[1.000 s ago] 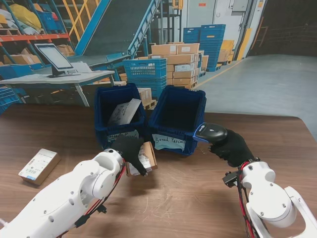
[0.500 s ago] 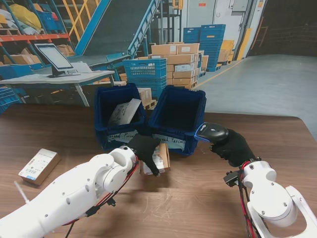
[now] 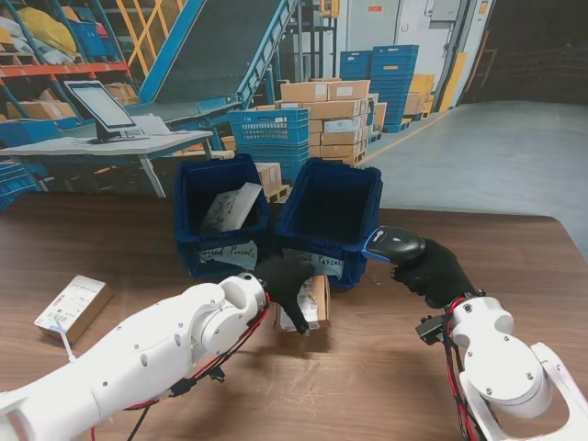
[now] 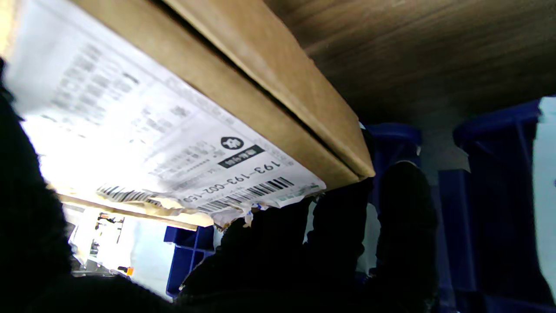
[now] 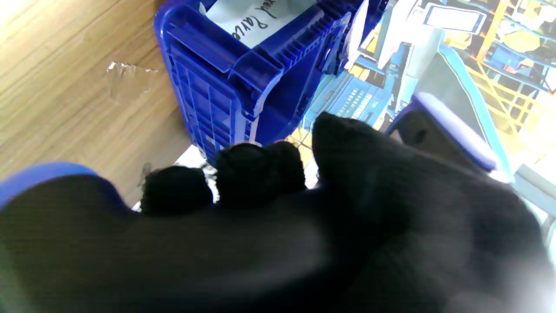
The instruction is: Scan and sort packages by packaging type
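The left robot hand (image 3: 287,287) is clamped around a small cardboard box (image 3: 314,299), holding it on the bench (image 3: 367,367) just in front of the right-hand blue bin (image 3: 329,219). The left wrist view shows the box's printed label (image 4: 173,143) turned toward the palm side with its barcodes uncovered, which suits presenting it for a read. The right robot hand (image 3: 432,273) is wrapped around a handheld scanner (image 3: 393,246), whose head points leftward toward the box, so the scan looks like the step in hand. The box sits close to the bin's near wall, leaving little room before the rim; it would need to rise to clear that edge. The left blue bin (image 3: 220,213) already holds a pale flat parcel (image 3: 230,208). Another small box (image 3: 72,307) lies well apart on the far left, and open wood lies nearer the robot.
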You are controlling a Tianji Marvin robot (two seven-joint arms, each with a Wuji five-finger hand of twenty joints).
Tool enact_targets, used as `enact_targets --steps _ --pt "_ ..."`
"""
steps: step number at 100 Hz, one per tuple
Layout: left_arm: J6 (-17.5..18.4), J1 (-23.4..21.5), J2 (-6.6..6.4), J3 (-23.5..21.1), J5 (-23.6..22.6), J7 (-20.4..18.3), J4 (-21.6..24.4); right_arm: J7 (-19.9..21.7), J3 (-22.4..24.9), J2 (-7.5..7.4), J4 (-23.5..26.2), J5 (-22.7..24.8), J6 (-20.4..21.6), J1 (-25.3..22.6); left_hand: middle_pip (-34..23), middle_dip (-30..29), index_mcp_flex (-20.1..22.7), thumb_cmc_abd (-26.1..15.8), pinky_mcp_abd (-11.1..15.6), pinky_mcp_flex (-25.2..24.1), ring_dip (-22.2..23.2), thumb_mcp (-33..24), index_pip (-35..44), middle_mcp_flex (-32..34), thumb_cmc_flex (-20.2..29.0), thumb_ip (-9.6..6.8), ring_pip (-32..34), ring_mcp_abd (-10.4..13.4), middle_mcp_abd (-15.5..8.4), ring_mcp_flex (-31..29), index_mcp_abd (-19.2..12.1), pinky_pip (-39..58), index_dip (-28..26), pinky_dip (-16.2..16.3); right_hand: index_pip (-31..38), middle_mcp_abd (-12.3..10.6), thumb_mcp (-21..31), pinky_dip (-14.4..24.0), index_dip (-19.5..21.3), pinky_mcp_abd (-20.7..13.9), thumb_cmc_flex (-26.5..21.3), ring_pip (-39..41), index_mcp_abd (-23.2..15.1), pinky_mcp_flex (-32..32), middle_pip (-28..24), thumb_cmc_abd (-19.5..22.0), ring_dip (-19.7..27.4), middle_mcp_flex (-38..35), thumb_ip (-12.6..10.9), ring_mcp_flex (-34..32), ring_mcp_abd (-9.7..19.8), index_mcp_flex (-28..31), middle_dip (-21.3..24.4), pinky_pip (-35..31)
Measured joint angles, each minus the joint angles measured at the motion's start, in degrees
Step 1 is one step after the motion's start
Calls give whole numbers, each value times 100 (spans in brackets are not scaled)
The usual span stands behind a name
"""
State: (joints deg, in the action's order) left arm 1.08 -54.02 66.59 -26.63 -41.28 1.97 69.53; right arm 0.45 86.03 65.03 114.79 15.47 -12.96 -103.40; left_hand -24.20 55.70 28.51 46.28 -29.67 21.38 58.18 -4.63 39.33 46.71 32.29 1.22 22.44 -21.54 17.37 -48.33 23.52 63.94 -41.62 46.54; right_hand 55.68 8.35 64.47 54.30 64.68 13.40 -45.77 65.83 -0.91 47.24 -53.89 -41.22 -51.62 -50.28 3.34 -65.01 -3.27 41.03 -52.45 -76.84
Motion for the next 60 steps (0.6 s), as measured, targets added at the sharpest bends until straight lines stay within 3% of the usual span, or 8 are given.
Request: enact_targets --steps 60 --pt "362 200 205 393 347 20 -495 97 68 -7 -16 7 -26 -11 0 0 1 -14 0 -187 1 0 4 0 2 20 0 0 -3 9 -9 -21 140 -2 0 1 0 0 0 0 0 0 0 0 0 0 0 0 0 0 0 0 0 0"
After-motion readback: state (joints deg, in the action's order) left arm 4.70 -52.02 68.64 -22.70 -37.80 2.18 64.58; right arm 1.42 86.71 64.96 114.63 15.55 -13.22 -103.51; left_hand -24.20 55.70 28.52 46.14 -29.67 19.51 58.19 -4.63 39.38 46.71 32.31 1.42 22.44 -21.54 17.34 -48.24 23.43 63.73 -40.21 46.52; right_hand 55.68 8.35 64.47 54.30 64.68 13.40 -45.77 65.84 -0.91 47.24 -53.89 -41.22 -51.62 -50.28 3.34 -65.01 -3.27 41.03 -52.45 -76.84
